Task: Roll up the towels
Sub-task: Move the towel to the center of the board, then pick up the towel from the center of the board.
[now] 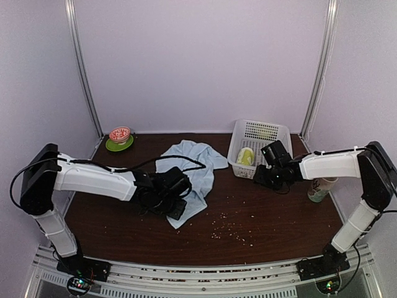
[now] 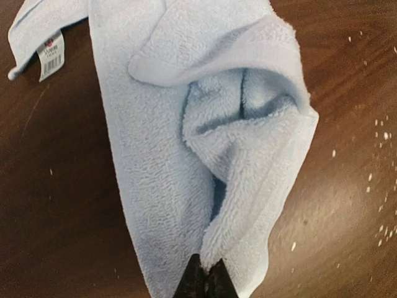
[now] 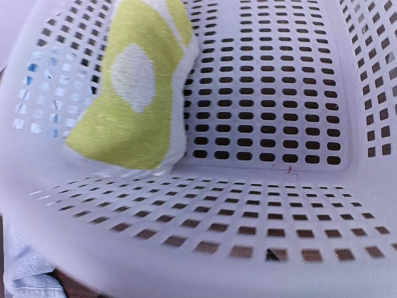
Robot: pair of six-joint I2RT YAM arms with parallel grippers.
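The yellow-green towel (image 3: 136, 93) lay rolled in the basket (image 3: 279, 186), so that half seemed done; the blue towel (image 2: 155, 155) lay crumpled on the bench (image 1: 260, 211), unrolled; my left hand (image 2: 208, 270) was pinched shut on its edge; my right hand (image 1: 268, 176) hovered by the basket, and I could not tell whether it was open or closed.

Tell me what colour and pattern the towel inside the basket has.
The towel is yellow-green with white shapes and a white edge; it shows clearest in the right wrist view.
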